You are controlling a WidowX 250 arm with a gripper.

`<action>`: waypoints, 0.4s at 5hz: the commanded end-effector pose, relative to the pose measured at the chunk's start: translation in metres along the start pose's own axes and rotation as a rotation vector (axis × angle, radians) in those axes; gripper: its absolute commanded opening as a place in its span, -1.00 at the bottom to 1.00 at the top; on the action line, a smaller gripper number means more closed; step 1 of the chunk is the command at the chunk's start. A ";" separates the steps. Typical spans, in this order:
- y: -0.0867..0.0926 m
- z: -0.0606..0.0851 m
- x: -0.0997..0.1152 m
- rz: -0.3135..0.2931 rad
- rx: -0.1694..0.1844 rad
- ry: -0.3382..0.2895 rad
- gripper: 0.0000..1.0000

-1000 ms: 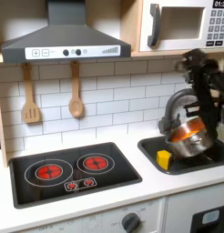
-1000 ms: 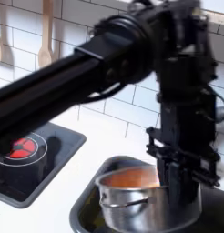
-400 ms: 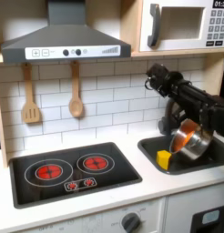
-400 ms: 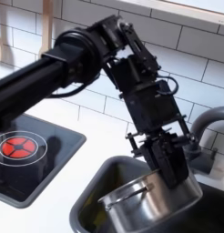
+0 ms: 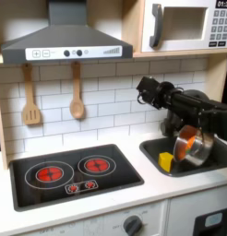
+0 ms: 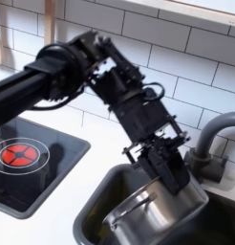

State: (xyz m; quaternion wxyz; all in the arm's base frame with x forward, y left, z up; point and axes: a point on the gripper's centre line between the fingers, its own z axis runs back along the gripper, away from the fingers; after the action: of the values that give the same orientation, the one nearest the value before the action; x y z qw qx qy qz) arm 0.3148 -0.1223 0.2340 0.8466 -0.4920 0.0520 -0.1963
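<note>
Hand [image 6: 170, 170] closed tight on the pot [image 6: 153, 212] rim, pot tipped over the sink [image 5: 154, 152], near a yellow block [image 5: 166, 161].

My end effector [image 6: 167, 165] is matt black plastic and metal, gripping a pot [image 6: 153, 212] of brushed, shiny steel with an orange-tinted inside [image 5: 190, 146]. The sink [image 5: 171, 150] looks dark and smooth, the faucet [image 6: 211, 136] grey satin metal. The worktop [image 5: 125, 195] is smooth white; the stove [image 5: 74, 175] glossy black; the spoon [image 5: 77, 96] and spatula [image 5: 30, 97] look like wood.
</note>
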 end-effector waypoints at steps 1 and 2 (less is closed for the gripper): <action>0.006 0.004 -0.002 0.078 -0.182 -0.121 -1.00; 0.011 0.007 -0.002 0.104 -0.237 -0.167 -1.00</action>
State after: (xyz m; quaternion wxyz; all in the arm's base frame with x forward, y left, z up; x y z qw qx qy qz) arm 0.3178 -0.1115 0.2293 0.7940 -0.5981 0.0266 -0.1060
